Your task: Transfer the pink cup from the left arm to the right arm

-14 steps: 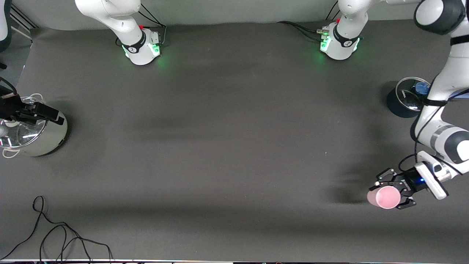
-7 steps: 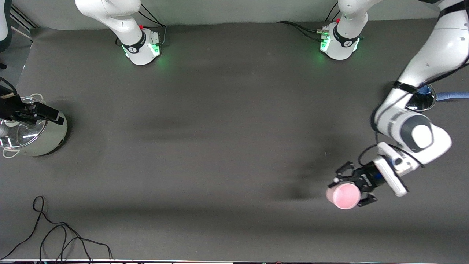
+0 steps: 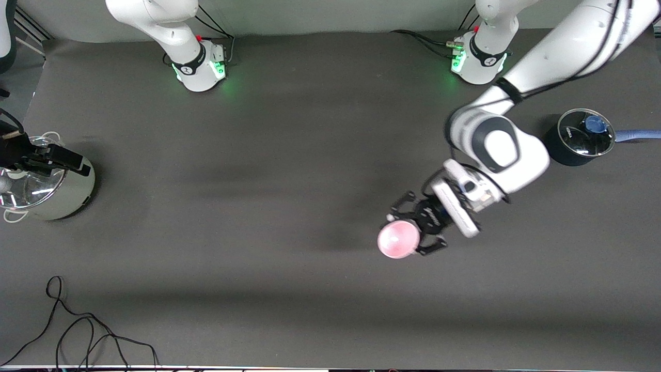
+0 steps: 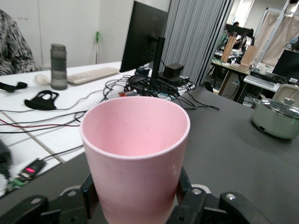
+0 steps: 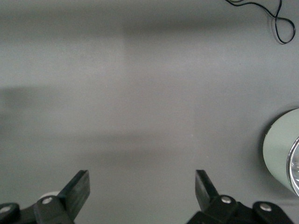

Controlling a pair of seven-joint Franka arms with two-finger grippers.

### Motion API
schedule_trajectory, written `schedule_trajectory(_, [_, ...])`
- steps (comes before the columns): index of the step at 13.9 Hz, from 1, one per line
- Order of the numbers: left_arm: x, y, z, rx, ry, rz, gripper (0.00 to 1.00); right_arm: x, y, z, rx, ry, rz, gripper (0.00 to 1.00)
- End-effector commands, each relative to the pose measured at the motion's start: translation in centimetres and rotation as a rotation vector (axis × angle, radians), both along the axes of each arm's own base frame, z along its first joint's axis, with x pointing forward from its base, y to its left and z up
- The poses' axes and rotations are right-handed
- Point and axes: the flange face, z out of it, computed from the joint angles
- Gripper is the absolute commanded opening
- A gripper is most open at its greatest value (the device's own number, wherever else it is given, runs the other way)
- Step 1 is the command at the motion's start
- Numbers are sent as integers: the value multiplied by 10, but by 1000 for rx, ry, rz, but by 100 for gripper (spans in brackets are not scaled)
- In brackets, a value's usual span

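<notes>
You cannot see the pink cup (image 4: 135, 158) whole: its base drops below the left wrist view's edge, and the left claw (image 3: 419, 231) grips it partly under its rim in the front view. The right claw (image 3: 49, 155) sits at the front view's edge, its arm cut off there, over a pale pot (image 3: 57, 194) that is itself clipped. In the right wrist view only a sliver of that pot shows. The dark pot (image 3: 573, 142) holds something blue, perhaps a lid knob; you cannot tell.
</notes>
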Motion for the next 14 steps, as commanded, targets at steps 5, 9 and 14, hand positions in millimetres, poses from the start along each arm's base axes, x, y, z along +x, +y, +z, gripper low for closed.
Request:
schedule_trajectory(5, [-69,-134,45,85,-14,39,31,-2,-1,2,20,-4,18,100])
schedule_trajectory(9, [-89,-150,69,85,-27,50,29,-2,-1,2,20,-4,18,100])
schedule_trajectory(14, [-124,-172,102,64,-42,26,29,-2,5,4,23,-5,12,100])
